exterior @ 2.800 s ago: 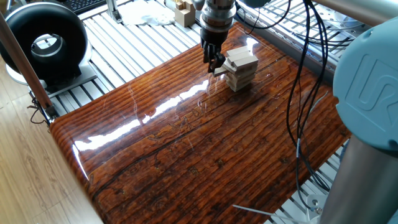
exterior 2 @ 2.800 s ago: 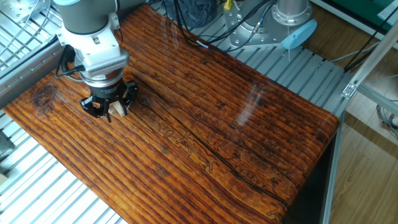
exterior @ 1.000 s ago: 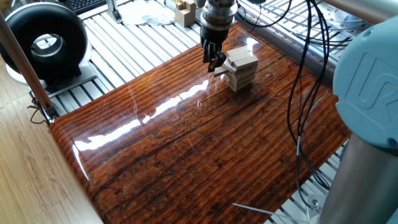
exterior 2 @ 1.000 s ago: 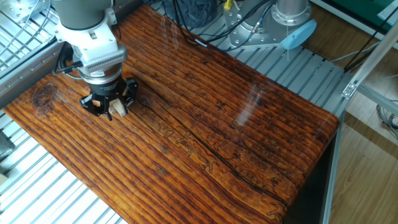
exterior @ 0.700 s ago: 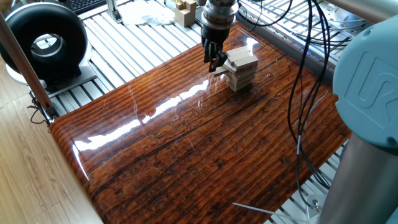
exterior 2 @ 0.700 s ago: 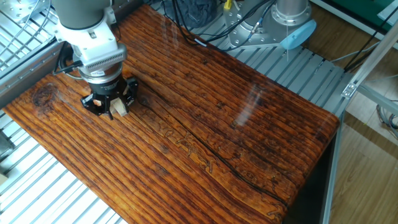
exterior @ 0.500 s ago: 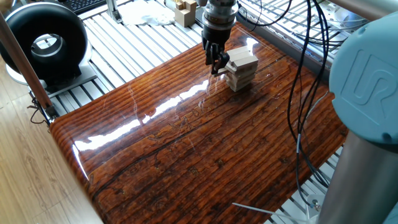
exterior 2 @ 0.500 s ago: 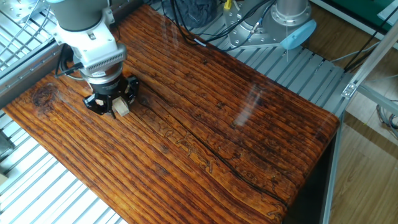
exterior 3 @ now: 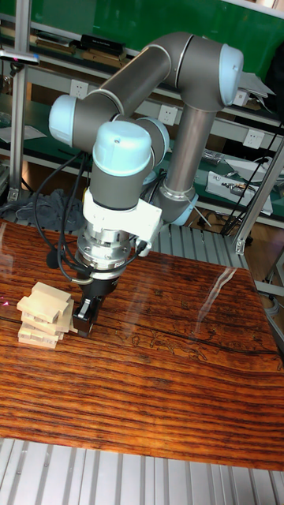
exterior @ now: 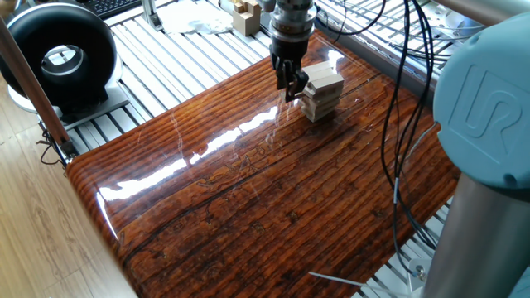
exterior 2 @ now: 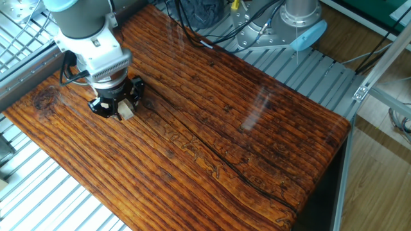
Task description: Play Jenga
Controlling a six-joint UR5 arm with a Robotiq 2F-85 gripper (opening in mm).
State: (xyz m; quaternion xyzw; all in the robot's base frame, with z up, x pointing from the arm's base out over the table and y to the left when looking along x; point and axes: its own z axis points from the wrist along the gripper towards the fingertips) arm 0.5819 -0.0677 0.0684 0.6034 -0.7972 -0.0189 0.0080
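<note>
The gripper [exterior: 290, 85] points straight down at one side of the Jenga tower [exterior: 320, 89], its dark fingers [exterior 3: 84, 313] low beside the middle and lower layers. In the tall fixed view the fingers sit directly against the tower's side, where one block [exterior 3: 71, 309] juts out of the stack toward them; the fingers appear to be touching or closing on the end of that block, but the contact point is too small and shadowed to confirm. The jaws are about half open; whether they are clamped on the block or merely pressed against it cannot be told. In the other fixed view the gripper [exterior 2: 119, 110] hides almost the whole tower, and only a pale block end [exterior 2: 126, 112] shows just below its body. The tower stands upright on the glossy wooden surface [exterior: 273, 182], its crosswise layers slightly uneven, the top layer skewed relative to those under it. Beyond the gripper, off the surface on the slatted metal frame, stands a small cluster of pale wooden pieces [exterior: 245, 15], well apart from the tower.
</note>
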